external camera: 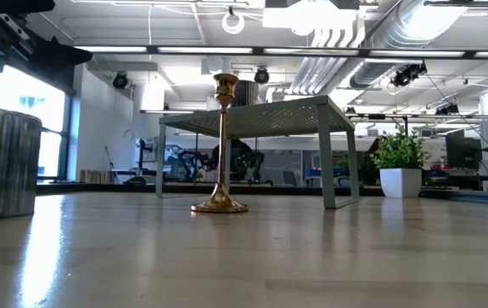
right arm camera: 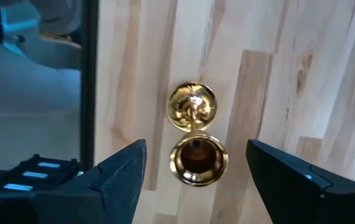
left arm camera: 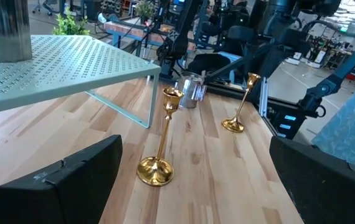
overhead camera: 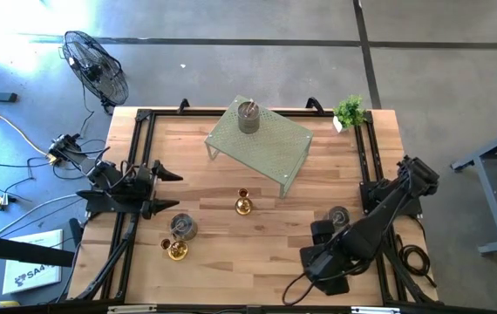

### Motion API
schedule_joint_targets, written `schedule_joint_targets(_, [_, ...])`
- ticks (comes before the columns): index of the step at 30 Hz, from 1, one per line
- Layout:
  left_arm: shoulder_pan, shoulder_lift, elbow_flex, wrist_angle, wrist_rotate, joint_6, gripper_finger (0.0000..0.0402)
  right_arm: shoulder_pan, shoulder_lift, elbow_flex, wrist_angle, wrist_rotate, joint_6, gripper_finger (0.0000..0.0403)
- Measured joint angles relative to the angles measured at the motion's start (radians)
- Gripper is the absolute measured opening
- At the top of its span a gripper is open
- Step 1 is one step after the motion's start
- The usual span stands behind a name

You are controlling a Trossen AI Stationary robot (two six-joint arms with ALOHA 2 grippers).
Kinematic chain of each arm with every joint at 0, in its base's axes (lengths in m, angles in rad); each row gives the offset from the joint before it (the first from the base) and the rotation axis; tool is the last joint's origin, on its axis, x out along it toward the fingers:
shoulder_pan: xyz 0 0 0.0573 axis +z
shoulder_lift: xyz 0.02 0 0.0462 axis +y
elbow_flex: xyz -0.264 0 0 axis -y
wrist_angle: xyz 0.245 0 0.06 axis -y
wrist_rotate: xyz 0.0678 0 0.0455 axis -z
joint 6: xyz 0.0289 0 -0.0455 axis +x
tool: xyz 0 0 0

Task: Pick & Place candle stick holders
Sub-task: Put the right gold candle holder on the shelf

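Note:
A tall gold candle stick holder (overhead camera: 243,202) stands on its round base mid-table; it also shows in the left wrist view (left arm camera: 159,143) and the low view (external camera: 220,145). A second tall gold holder (right arm camera: 193,134) (left arm camera: 243,102) stands under my right gripper (right arm camera: 196,168) (overhead camera: 323,253). That gripper points down and is open, one finger on each side of the holder's top, apart from it. The arm hides this holder in the high view. My left gripper (overhead camera: 166,189) (left arm camera: 196,186) is open and empty at the table's left, facing the middle holder.
A pale green perforated rack (overhead camera: 262,139) stands at the far middle, with a grey cup (overhead camera: 248,116) on top. More grey cups stand near the left (overhead camera: 183,226) and right (overhead camera: 338,215). A tall gold holder (overhead camera: 177,250) stands near left, a potted plant (overhead camera: 349,112) far right.

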Motion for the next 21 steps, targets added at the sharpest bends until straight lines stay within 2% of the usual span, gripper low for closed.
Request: schedule_joint_targets(21, [0.0, 0.0, 0.0, -0.007, 0.01, -0.032, 0.0399, 0.0, 0.031, 0.0, -0.03, 0.009, -0.001, 0.0271])
